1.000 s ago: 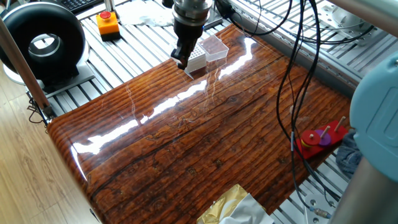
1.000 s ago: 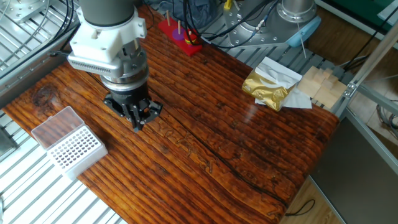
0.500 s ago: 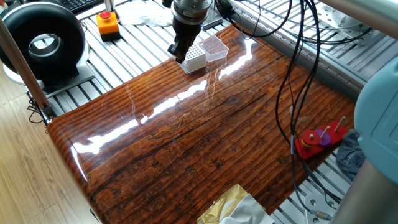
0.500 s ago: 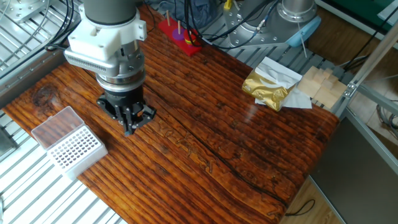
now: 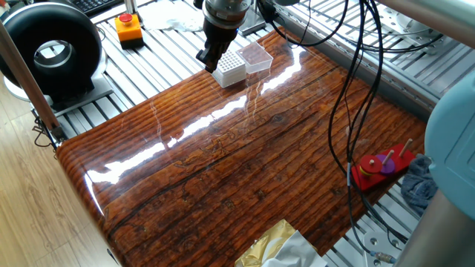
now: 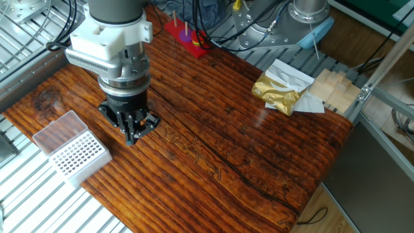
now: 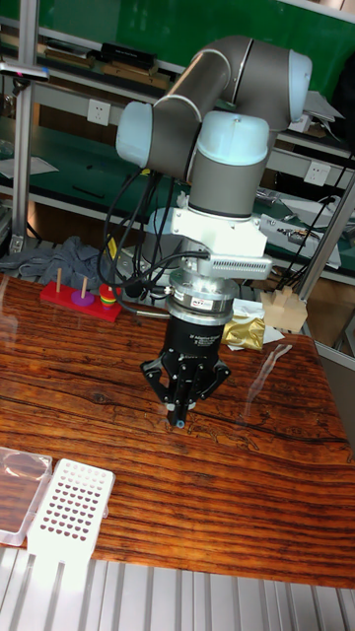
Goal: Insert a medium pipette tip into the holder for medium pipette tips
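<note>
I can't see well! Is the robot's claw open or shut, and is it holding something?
Gripper: fingers pinched together, shut; any pipette tip between them is too small to see.

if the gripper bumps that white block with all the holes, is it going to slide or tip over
Probably slide. The white holder block sits low and wide on the glossy table, so tipping looks unlikely, and that shiny surface may offer little grip. It looks like light plastic, and it stands near the table edge, so even a nudge from the gripper might shift it toward the edge.
</note>
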`<state>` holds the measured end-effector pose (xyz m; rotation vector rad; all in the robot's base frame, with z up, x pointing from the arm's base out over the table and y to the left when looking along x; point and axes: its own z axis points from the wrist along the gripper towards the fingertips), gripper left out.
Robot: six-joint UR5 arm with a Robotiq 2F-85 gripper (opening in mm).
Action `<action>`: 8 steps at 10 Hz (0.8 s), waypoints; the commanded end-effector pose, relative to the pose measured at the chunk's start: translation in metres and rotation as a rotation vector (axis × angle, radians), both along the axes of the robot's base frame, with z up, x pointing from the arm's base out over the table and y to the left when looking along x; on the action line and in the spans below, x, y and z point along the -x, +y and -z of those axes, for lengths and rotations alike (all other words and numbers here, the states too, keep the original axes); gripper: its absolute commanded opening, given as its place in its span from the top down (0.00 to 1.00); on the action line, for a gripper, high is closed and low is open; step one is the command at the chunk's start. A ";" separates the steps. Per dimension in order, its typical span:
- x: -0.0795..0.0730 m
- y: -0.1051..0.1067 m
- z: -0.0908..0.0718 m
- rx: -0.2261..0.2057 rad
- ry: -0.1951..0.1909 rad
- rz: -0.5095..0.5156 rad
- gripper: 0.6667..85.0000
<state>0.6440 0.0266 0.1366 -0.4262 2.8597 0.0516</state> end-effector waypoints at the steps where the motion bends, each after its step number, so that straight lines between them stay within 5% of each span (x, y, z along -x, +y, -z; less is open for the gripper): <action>1: 0.002 -0.003 -0.001 0.006 0.010 -0.004 1.00; 4: 0.008 -0.002 -0.012 -0.005 0.066 -0.014 1.00; 8: -0.012 -0.014 -0.011 0.031 0.064 -0.055 1.00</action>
